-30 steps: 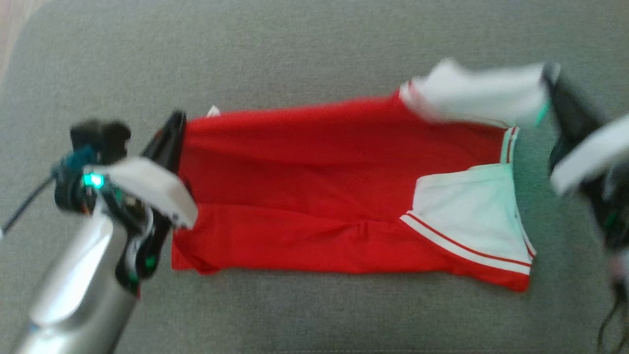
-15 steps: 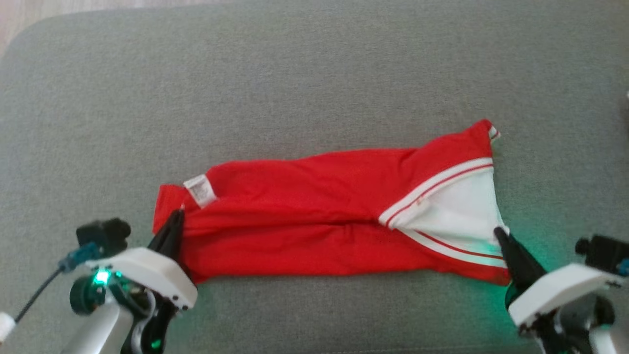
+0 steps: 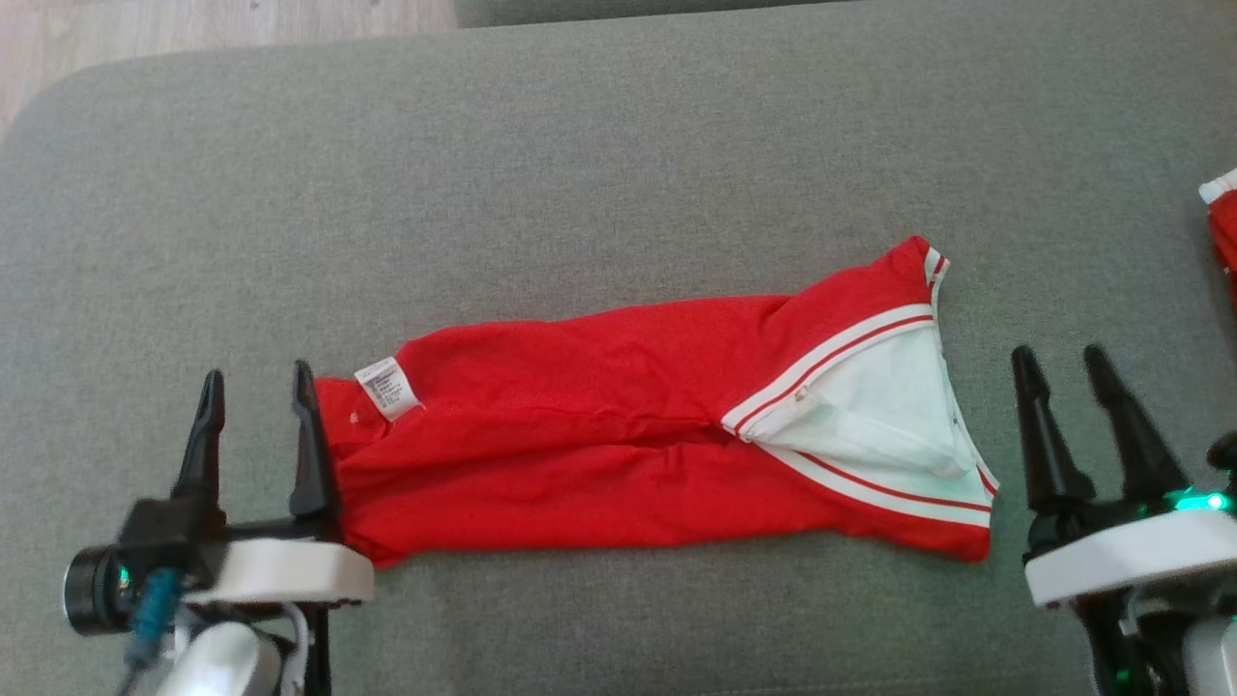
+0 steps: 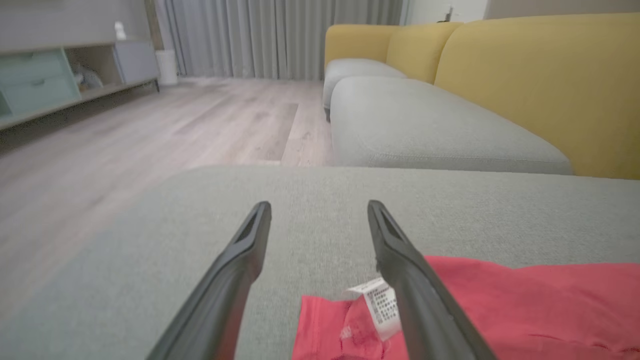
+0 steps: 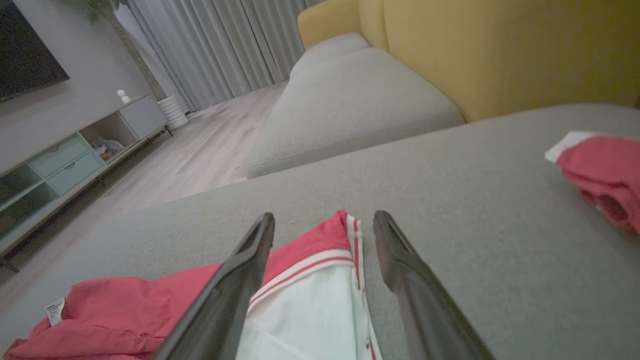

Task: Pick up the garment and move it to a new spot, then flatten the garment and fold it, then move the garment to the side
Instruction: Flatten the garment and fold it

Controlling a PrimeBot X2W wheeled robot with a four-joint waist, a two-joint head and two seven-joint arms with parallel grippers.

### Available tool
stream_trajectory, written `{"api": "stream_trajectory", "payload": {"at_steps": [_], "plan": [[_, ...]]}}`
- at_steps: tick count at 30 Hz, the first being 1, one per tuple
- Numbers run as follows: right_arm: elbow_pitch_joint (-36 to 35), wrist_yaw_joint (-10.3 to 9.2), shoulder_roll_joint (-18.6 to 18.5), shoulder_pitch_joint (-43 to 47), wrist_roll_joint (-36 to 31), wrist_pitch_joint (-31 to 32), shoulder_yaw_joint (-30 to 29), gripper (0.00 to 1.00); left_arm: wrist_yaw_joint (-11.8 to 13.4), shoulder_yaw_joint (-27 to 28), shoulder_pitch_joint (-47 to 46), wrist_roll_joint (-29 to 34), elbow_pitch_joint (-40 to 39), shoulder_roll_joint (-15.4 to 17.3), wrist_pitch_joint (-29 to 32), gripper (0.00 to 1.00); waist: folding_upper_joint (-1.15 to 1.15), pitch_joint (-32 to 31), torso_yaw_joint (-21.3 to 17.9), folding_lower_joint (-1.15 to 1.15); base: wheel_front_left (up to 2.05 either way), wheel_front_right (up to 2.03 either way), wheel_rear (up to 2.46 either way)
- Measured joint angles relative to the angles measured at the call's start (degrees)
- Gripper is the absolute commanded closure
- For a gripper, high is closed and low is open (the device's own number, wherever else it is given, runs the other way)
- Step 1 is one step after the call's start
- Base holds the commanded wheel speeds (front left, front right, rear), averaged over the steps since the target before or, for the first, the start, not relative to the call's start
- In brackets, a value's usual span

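The garment (image 3: pixel 580 435) is red with a white, red-striped panel at its right end and lies in a long folded band on the grey cushion (image 3: pixel 618 193). My left gripper (image 3: pixel 256 374) stands open at the garment's left end, its right finger against the red edge near the white label (image 3: pixel 388 389). In the left wrist view the garment (image 4: pixel 525 300) has its corner low between the fingers of the left gripper (image 4: pixel 319 205). My right gripper (image 3: pixel 1059 353) is open just right of the white panel, apart from it. In the right wrist view the right gripper (image 5: pixel 324 215) looks over the garment (image 5: pixel 125 305).
Another red and white cloth (image 3: pixel 1222 227) lies at the cushion's right edge, also seen as the cloth (image 5: pixel 605 175) in the right wrist view. Wooden floor (image 3: pixel 193 29) lies beyond the cushion's far left corner. A yellow sofa back (image 4: pixel 525 85) and a second grey seat (image 4: pixel 425 130) stand behind.
Both grippers have opened and let go of the garment, which now lies folded over on the cushion. Both have drawn back a little from its ends. The head camera has shifted.
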Motion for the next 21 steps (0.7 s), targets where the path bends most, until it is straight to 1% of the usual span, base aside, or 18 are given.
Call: {"api": "stream_trajectory", "payload": {"at_steps": [2, 4, 7, 11, 21], "plan": [[-1.76, 0.0, -0.05, -0.5, -3.25, -0.47, -0.36, 0.0, 2.11, -1.2, -0.04, 3.48, -1.72, 0.68, -0.4, 0.0, 0.0, -0.31, 0.09, 0.0, 0.0, 0.0, 0.0], [-3.03, 0.0, -0.11, -1.55, -5.61, -0.54, -0.35, 0.0, 3.41, -1.89, -0.04, 5.61, -2.79, 1.15, -0.3, 0.0, 0.0, -0.59, 0.14, 0.0, 0.0, 0.0, 0.0], [-4.42, 0.0, -0.1, -2.41, -7.53, -0.21, -0.38, 0.0, 4.63, -3.18, -0.04, 7.78, -3.94, 2.11, 1.01, 0.0, 0.0, -0.89, 0.14, 0.0, 0.0, 0.0, 0.0], [-4.85, 0.0, 0.29, -2.26, -8.31, 0.48, -0.55, 0.0, 5.56, -3.7, -0.04, 8.55, -4.41, 2.81, 2.94, 0.0, 0.0, -0.94, 0.21, 0.0, 0.0, 0.0, 0.0], [-5.43, 0.0, 0.45, -2.24, -8.54, 1.69, -0.83, 0.0, 5.57, -4.35, -0.06, 8.47, -5.02, 2.96, 4.11, 0.0, 0.0, -0.35, 0.28, 0.0, 0.0, 0.0, 0.0]]}}
